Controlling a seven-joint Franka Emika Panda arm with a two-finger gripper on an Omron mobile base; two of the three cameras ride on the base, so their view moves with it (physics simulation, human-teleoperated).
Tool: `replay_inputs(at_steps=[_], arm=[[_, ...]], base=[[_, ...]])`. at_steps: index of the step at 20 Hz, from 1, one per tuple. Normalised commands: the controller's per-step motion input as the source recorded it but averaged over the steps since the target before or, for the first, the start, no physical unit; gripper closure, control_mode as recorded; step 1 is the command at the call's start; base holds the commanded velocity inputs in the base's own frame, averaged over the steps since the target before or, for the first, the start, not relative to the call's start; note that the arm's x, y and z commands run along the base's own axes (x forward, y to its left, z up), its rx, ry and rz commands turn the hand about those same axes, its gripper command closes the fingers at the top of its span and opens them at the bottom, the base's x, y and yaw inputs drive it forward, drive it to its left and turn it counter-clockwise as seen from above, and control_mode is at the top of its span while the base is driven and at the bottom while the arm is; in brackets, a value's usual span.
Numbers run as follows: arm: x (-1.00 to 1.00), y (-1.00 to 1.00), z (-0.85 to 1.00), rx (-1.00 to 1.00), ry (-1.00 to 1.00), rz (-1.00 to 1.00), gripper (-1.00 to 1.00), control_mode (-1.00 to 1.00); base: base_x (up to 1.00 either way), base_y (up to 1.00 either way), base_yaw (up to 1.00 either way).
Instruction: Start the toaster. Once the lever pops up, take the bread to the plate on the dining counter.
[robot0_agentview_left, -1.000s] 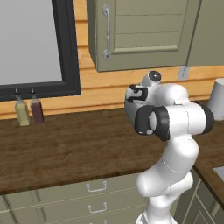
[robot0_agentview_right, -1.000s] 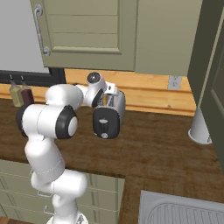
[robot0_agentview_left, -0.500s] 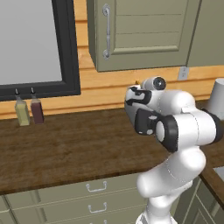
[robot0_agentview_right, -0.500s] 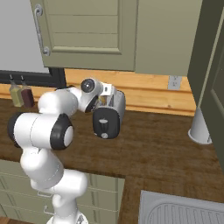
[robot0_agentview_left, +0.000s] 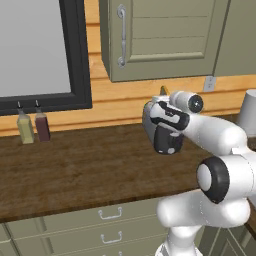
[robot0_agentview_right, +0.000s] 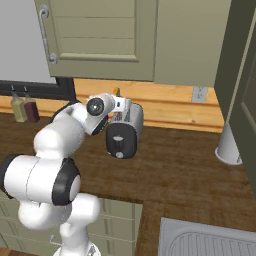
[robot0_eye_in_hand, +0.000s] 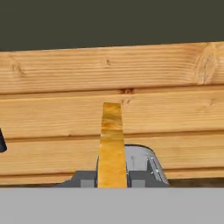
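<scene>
Bread (robot0_eye_in_hand: 111, 144): tan slice seen edge-on, standing upright above the toaster slot, against the wood wall boards.
Toaster (robot0_agentview_right: 125, 131): small, rounded, black end with a round knob, silver top; stands on the wood counter (robot0_agentview_right: 190, 165) near the wall.
End effector (robot0_agentview_left: 161, 102): at the toaster top around the slice; the fingers appear part closed and seem to pinch the bread, though the contact itself is hidden.
Risk: a thin edge grip could let the slice slip or tilt while lifting; dragging sideways could catch the slot and nudge the toaster.
Surroundings: two bottles (robot0_agentview_left: 33, 127) well apart to the left; green-grey cabinet (robot0_agentview_left: 160, 35) above.
</scene>
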Motion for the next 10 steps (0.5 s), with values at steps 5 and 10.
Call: replay_inputs(at_steps=[5, 10], arm=[[-0.71, 0.0, 0.57, 0.02, 0.05, -0.01, 1.0, -1.0], [-0.76, 0.0, 0.62, 0.0, 0.31, -0.02, 1.0, -1.0]], base=[[0.0, 0.0, 0.0], [0.0, 0.0, 0.0]])
